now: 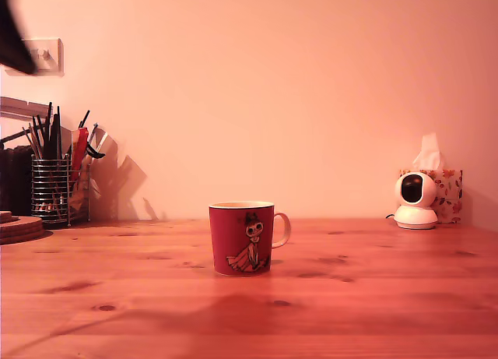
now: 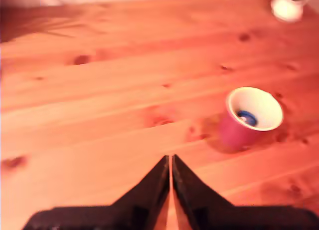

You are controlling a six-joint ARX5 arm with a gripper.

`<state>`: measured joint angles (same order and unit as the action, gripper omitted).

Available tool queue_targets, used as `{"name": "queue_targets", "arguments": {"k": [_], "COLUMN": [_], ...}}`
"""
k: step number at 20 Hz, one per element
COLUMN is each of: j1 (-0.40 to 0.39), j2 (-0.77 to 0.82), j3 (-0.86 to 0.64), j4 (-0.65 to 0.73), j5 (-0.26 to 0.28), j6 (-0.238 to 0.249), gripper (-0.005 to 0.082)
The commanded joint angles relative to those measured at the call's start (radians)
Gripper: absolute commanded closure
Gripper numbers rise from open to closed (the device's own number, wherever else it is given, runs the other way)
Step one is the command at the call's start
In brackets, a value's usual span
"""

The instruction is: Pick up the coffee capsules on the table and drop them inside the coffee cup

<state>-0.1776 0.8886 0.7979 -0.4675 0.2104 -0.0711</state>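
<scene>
You see the gripper [image 2: 171, 162] over the tabletop [image 2: 99, 105], its jaws clenched together on nothing; the dark blue capsule [image 2: 246, 117] lies inside the red cup [image 1: 241, 238], which stands upright around mid-tabletop.

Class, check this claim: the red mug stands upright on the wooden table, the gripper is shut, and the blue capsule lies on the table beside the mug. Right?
Not quite: the wrist view shows the blue capsule inside the red mug, not beside it. The rest holds.
</scene>
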Motion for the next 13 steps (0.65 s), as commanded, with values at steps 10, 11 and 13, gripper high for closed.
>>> {"name": "queue_targets", "arguments": {"k": [10, 11, 13], "j1": [0.047, 0.047, 0.047], "j2": [-0.258, -0.275, -0.296], "j3": [-0.172, -0.172, -0.172], "j4": [-0.056, -0.056, -0.06], "j5": [0.018, 0.018, 0.018], "j6": [-0.008, -0.008, -0.008], "gripper": [0.079, 0.079, 0.079]}}
